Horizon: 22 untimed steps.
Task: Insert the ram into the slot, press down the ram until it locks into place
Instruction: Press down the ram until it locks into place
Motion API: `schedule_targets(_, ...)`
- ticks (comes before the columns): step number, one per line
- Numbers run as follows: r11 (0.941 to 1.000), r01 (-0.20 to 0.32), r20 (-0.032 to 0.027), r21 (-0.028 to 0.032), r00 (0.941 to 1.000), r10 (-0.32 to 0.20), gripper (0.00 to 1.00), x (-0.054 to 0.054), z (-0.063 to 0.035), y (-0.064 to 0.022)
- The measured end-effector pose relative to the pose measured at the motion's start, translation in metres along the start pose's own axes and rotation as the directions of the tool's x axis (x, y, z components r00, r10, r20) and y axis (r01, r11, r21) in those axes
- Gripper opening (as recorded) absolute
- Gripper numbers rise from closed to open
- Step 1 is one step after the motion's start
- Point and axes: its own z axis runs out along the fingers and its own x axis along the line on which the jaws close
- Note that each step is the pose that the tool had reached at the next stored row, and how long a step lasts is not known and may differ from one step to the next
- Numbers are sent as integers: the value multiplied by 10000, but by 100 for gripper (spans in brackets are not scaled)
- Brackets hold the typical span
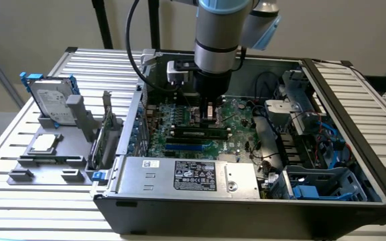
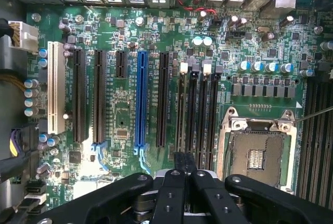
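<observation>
We see the ram standing on edge in a black slot on the motherboard, inside the open computer case. Its long axis runs across the exterior view from left to right. One end points toward the case's rear wall on the exterior view's left, and the other points toward the cables on the right. Its flat side, with a pale label, faces the camera. A white clip sits at each end of the slot, but we cannot tell whether the clips have closed on the ram. A blue slot lies parallel to it, just nearer the camera, and beyond that is the grey power supply. The arm comes straight down from above, and the claw hangs just behind the ram's middle. We cannot tell from here whether it touches the stick. In the wrist view the claw has its two dark fingers pressed together with nothing between them. Their tips are over the near end of four parallel black sockets. These sockets run lengthwise away from the claw, between a long blue slot and the open processor socket. Out on the slatted table, at the exterior view's left, a hard drive stands in a grey holder.
</observation>
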Motion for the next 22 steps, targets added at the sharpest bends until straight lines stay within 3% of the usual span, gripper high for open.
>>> schedule_targets(22,9995,-306,4,-31,9995,306,10,-18,107,-1)
